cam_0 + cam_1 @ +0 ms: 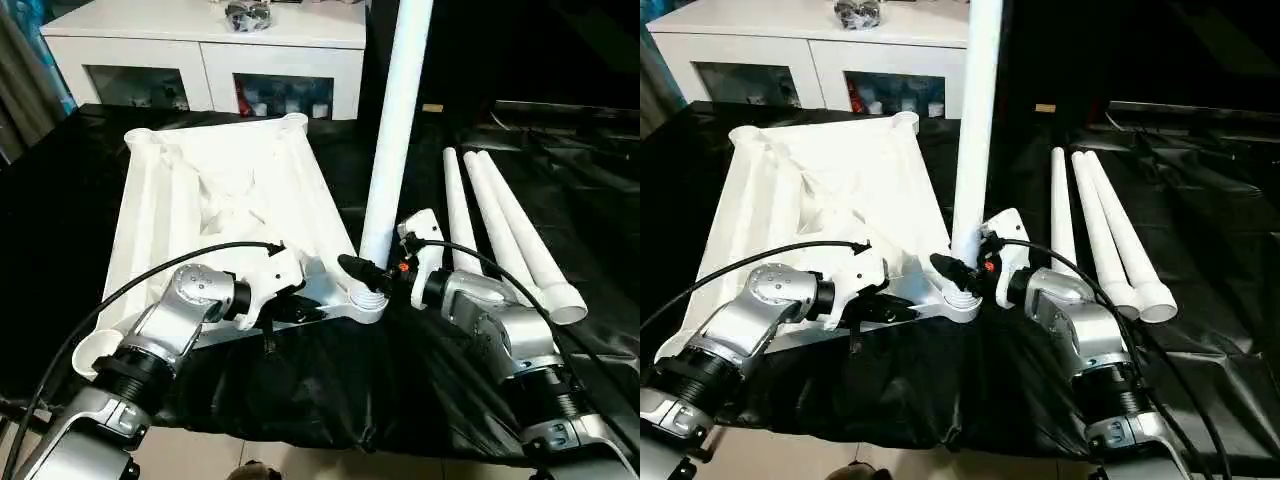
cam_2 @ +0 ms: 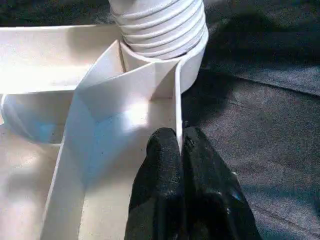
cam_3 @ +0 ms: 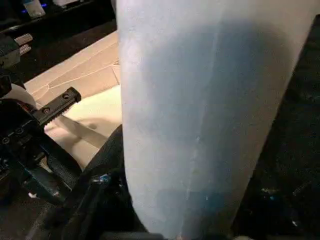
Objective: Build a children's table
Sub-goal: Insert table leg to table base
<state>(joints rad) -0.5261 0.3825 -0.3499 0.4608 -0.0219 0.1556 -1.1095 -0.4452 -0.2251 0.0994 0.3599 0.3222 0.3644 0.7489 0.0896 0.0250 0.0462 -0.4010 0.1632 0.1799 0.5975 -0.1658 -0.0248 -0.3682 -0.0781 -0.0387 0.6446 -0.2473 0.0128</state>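
Left gripper (image 2: 181, 150) first: its black fingers are pinched together on the thin upright rim of the tabletop (image 1: 215, 190), right by the near corner socket (image 1: 368, 303); the wrist view has the edge of that rim caught between the two pads, so it has hold of the tabletop; the right gripper (image 1: 372, 272) sits at the foot of the upright leg (image 1: 395, 130), jaws closed around the tube, one black finger (image 1: 358, 268) showing on the near side of it; in its wrist view the leg's white wall fills the space just ahead of the fingers, so it is closed on the leg; the leg stands almost vertical, its ribbed threaded end set in the corner socket; the tabletop lies upside down on the black-covered work table (image 1: 60, 230), ribbed underside up, running away from the robot toward the white cabinet (image 1: 205, 45); off to the right three more legs (image 1: 500, 225) lie side by side on the black cover, well apart from the tabletop
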